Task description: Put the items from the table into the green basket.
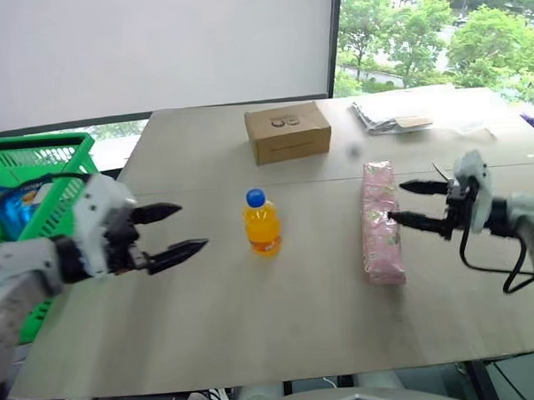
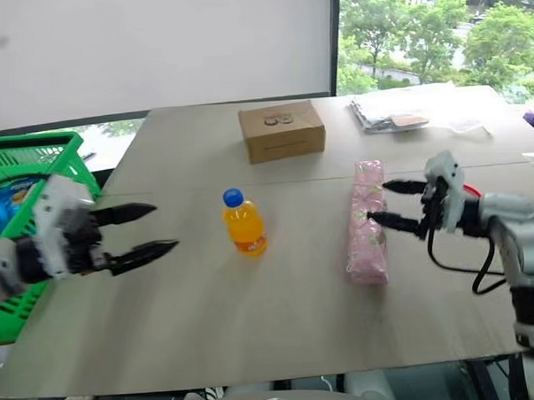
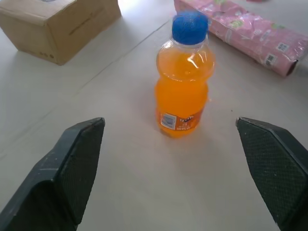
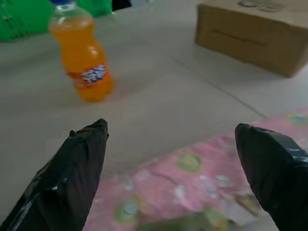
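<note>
An orange-drink bottle [image 1: 262, 223] with a blue cap stands upright mid-table [image 1: 255, 324]. My left gripper [image 1: 180, 230] is open, hovering to the bottle's left and pointing at it, a hand's width away. The pink floral package [image 1: 380, 222] lies lengthwise to the bottle's right. At the package's right side my right gripper [image 1: 407, 203] is open, fingertips by its edge and nothing held. The green basket [image 1: 35, 175] stands off the table's left edge behind my left arm. The scissors are mostly hidden behind my right gripper. In the left wrist view the bottle [image 3: 184, 91] stands between the two fingers, farther off.
A brown cardboard box [image 1: 287, 133] sits behind the bottle near the table's seam. Clear plastic bags with papers [image 1: 392, 115] lie at the far right. A blue packet [image 1: 23, 206] lies inside the basket.
</note>
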Controlling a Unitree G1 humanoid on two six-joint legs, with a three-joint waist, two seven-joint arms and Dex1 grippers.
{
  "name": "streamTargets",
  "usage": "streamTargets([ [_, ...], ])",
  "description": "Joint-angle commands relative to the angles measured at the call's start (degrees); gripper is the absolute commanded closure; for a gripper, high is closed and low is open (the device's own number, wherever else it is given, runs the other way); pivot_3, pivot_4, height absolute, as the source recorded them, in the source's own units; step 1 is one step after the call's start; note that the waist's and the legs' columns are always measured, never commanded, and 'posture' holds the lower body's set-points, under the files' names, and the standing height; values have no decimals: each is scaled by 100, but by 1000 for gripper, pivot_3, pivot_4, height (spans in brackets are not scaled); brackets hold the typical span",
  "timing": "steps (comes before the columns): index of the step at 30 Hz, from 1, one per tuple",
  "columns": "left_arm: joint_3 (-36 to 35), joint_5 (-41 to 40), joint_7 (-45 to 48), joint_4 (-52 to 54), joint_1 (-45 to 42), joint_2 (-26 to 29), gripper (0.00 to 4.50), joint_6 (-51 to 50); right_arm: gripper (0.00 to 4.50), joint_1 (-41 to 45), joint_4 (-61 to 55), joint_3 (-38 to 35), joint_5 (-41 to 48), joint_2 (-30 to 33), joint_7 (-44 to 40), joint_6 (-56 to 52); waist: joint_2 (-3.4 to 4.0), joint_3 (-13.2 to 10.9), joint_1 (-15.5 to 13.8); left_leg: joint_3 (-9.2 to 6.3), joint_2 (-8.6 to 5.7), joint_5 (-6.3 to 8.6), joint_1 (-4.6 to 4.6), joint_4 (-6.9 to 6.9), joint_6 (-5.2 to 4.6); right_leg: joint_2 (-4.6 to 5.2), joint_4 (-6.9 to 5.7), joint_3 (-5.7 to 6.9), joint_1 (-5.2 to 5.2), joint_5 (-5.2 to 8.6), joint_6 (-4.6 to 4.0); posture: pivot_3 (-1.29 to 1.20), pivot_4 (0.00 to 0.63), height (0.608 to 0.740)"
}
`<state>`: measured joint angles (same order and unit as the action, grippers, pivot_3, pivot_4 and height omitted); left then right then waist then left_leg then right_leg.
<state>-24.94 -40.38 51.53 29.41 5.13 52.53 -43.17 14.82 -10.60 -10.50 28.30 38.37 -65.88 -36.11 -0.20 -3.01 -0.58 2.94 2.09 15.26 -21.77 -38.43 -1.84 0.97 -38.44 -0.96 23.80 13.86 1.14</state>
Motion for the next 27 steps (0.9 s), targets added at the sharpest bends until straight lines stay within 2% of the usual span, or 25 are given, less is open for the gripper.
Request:
streamTargets([
  [1,775,476,-654,-15,-415,-755,0,596,27,-148,-1147,-118,588,72,268,-371,-13,10,-24,2,-1,0,6,-3,-1,1,2,-1,-9,2,-2,-4,0,724],
  [4,1416,1273,-732,-428,-544,-1097,0,1394,27,-250,-1560,24,717,257,272,-447,-61,41,-18,0,-1,-1,10,-12,-1,-1,4,2,-15,5,-5,-14,0,724],
  [8,1914,1873,-699,-1476,-945,-1465,0,2240,27,-174,-1751,78,939,490,237,-506,-69,48,32,6,-1,0,10,-10,-2,-6,5,-3,-11,-2,-20,-31,0,724],
  [15,2396,1972,-481,-2183,-1491,-2028,0,2578,27,-226,-1785,84,1181,491,342,-370,-73,50,130,-5,1,5,-6,-5,-11,-9,26,8,-11,-16,-9,-57,0,724],
  [21,2577,1876,-184,-2413,-1647,-2213,0,2461,27,-384,-1751,85,1102,541,434,-218,-73,50,201,-2,1,10,-7,-5,-18,-9,35,6,-11,-18,-7,-73,0,724],
  [27,2920,2323,-261,-3137,-2345,-2499,0,2650,27,-565,-1628,184,884,505,493,87,-78,54,261,-6,-1,9,-6,-8,-18,-11,34,9,-15,-14,3,-93,0,724],
])
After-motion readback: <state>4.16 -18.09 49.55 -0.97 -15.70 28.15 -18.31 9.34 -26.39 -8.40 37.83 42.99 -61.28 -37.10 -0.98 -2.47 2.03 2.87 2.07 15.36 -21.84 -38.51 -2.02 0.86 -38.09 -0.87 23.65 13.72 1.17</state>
